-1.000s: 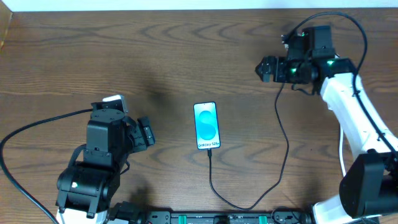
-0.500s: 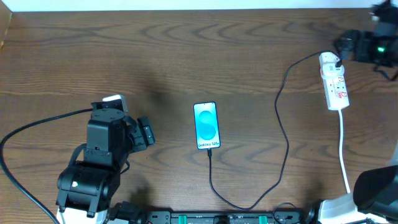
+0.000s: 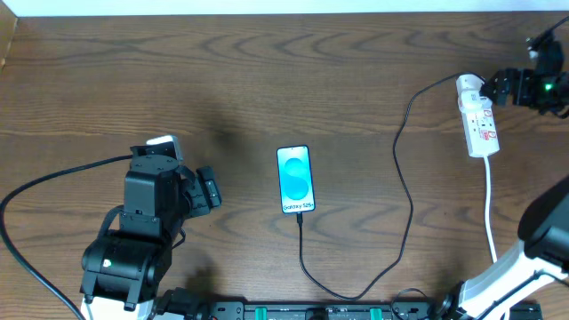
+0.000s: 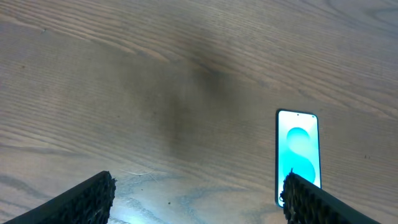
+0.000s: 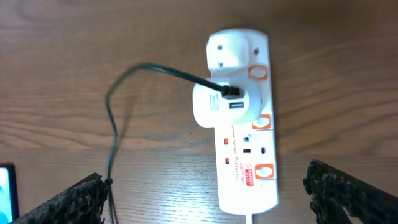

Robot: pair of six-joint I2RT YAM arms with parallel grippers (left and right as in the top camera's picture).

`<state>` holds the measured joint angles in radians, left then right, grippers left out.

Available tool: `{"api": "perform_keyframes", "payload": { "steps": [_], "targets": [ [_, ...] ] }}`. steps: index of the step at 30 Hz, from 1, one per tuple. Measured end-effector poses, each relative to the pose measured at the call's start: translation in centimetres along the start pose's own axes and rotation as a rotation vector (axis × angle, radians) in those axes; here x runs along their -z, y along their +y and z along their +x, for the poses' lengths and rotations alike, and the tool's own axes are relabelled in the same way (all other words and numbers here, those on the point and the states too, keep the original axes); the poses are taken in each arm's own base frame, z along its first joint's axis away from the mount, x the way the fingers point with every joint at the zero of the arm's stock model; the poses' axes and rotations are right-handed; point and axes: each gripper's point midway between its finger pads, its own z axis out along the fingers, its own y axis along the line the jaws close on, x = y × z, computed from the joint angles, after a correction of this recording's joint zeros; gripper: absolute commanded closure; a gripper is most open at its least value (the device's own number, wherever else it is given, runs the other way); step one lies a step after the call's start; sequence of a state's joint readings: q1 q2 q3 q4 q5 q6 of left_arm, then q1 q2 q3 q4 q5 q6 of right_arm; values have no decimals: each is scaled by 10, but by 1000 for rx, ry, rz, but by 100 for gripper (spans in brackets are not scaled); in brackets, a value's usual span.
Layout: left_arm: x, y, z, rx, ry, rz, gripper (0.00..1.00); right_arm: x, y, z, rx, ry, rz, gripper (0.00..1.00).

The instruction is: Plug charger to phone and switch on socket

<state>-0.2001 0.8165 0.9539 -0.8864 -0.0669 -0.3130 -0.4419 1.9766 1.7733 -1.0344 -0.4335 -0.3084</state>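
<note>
The phone (image 3: 295, 180) lies screen up mid-table, its light-blue display lit, and also shows in the left wrist view (image 4: 298, 155). The charger cable (image 3: 407, 191) meets the phone's bottom edge, loops toward the front edge and runs up to a white adapter (image 5: 227, 102) plugged into the socket (image 3: 477, 116). In the right wrist view the white socket (image 5: 245, 143) shows orange-red switches. My right gripper (image 3: 494, 87) hovers open by the socket's far end, its fingers (image 5: 348, 193) wide on either side of the strip. Left of the phone, my left gripper (image 3: 209, 188) stands open over bare wood (image 4: 199, 186).
The socket's white cord (image 3: 491, 213) runs toward the front right edge. The right arm's white base (image 3: 498, 284) stands at the front right corner, and the left arm's black cable (image 3: 36, 191) curves along the left side. A black rail (image 3: 302, 311) lines the front edge.
The right arm swung away from over the socket toward the right edge, uncovering the strip, then came back slightly toward its far end. The left arm, phone and cable stayed put.
</note>
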Motion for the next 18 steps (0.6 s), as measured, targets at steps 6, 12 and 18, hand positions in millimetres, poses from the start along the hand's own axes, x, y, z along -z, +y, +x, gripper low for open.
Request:
{"api": "perform_keyframes", "payload": {
  "steps": [6,12,18],
  "targets": [
    [0,0,0,0,0,0,14,-45,-13,18,-35,86,-46,1],
    [0,0,0,0,0,0,14,-64,-19,22,-41,105,-62,1],
    [0,0,0,0,0,0,14,-69,-19,15,-19,76,-59,1]
  ]
}}
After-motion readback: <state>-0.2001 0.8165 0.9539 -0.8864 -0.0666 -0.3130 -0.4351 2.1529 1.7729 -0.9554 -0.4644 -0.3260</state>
